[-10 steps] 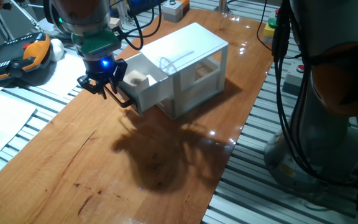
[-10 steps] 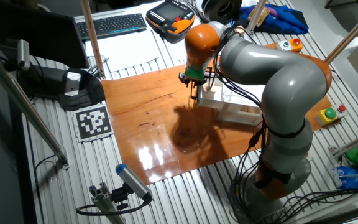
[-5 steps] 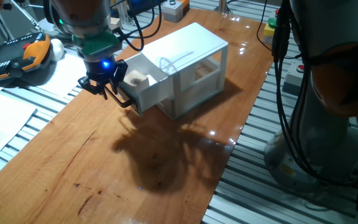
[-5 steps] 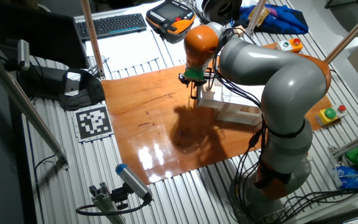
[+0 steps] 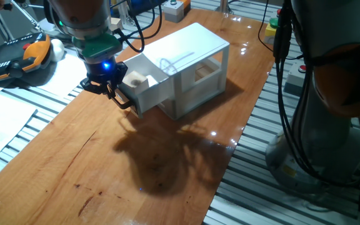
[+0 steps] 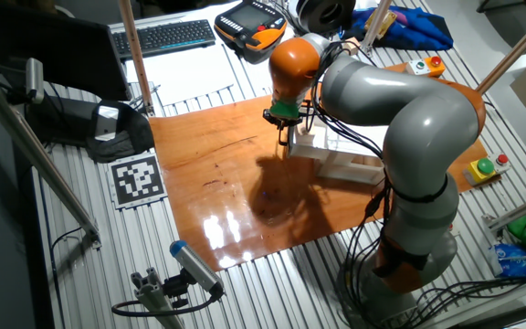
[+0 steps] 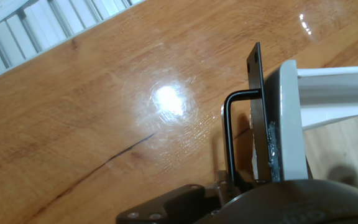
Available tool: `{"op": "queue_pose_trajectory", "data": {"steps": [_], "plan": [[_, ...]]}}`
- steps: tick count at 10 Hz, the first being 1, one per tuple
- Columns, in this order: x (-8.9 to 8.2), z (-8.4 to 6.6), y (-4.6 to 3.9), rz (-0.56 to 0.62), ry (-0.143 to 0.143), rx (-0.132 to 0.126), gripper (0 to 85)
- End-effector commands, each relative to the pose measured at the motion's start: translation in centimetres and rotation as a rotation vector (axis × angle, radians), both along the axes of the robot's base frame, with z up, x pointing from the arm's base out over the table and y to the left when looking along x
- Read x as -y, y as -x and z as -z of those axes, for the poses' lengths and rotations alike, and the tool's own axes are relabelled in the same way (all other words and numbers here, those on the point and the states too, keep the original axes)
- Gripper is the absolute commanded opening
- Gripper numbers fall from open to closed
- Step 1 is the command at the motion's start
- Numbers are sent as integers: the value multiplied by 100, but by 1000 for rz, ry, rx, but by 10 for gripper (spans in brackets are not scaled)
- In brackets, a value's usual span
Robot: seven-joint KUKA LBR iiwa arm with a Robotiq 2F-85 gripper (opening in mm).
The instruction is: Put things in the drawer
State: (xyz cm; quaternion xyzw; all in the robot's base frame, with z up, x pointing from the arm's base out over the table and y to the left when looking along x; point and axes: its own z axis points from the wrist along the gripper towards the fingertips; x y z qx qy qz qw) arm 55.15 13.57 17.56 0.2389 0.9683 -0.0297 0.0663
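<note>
Wooden tabletop (image 5: 74, 162), glossy, white cabinet (image 5: 195, 69) on it. I see upper drawer (image 5: 144, 87) pulled out, small pale cube (image 5: 136, 79) lying inside. Black bar handle (image 7: 232, 137) close in hand view. Gripper (image 5: 108, 89) sits at drawer front by handle; fingers closed on it. Grey arm (image 6: 400, 119) arches over cabinet.

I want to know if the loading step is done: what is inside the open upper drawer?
One small wooden cube lies inside the pulled-out drawer, near its front. The gripper at the handle and the drawer walls hide part of the floor, so anything else there cannot be seen.
</note>
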Motion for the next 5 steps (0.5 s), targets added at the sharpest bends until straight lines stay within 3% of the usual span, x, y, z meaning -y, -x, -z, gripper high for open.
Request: {"op": "queue_pose_trajectory", "data": {"steps": [1,3,4,5], "plan": [[1,-1,1,0,0,0,170],[10,-13,1,-3,2,-1,170],[12,-16,1,-4,-1,-4,0],[15,-14,0,1,-7,-9,0]]}}
